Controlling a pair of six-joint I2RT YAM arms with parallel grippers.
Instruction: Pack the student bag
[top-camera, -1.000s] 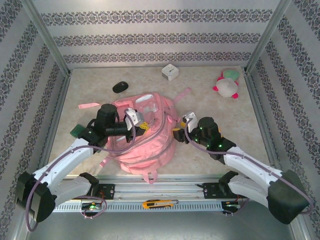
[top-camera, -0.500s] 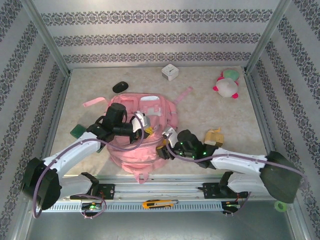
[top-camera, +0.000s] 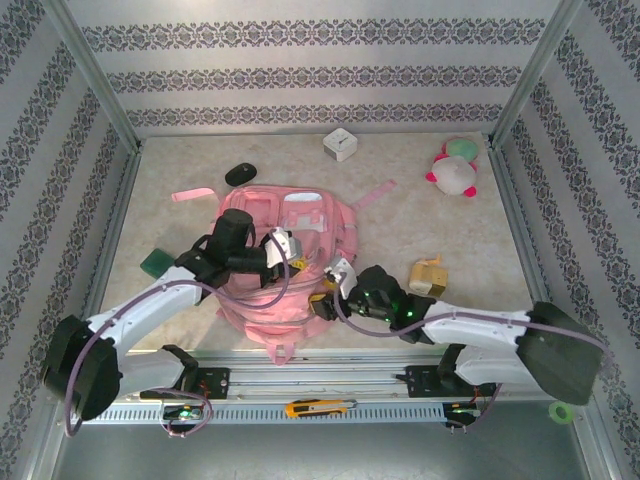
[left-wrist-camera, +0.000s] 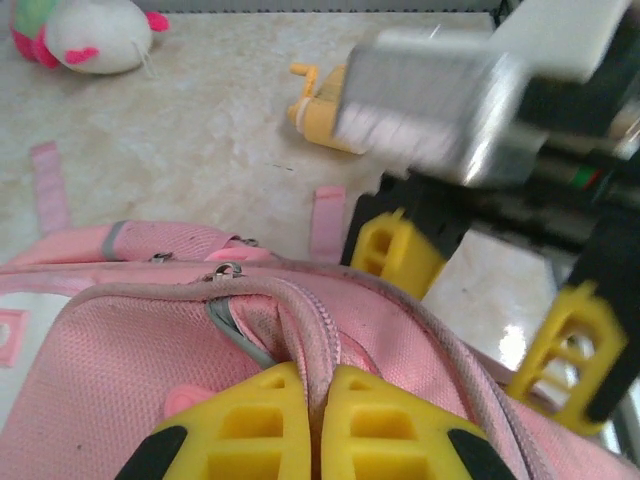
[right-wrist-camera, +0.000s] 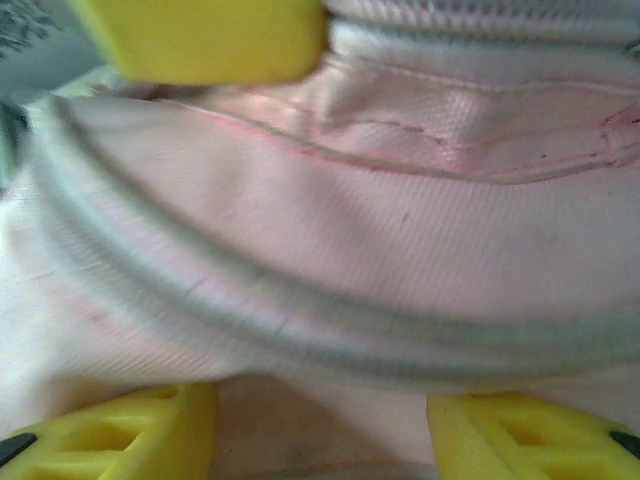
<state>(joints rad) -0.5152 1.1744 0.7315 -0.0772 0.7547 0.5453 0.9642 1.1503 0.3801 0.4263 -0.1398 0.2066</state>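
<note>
A large pink fabric backpack (top-camera: 320, 235) lies flat at the front middle of a beige marbled table (top-camera: 450, 225); its inside is hidden. The left gripper (left-wrist-camera: 322, 420) is clenched on a fold of the backpack's zip seam. Just beside it, the right gripper (right-wrist-camera: 325, 440) has its jaws apart, with pink fabric between them. Grey patterned walls (top-camera: 300, 60) enclose the table. Behind the backpack sit a black computer mouse (top-camera: 240, 173), a white cube (top-camera: 341, 145) and a pink-and-white plush toy (top-camera: 452, 172). A small yellow toy (top-camera: 428, 275) lies to its right and a green block (top-camera: 155, 263) to its left.
</note>
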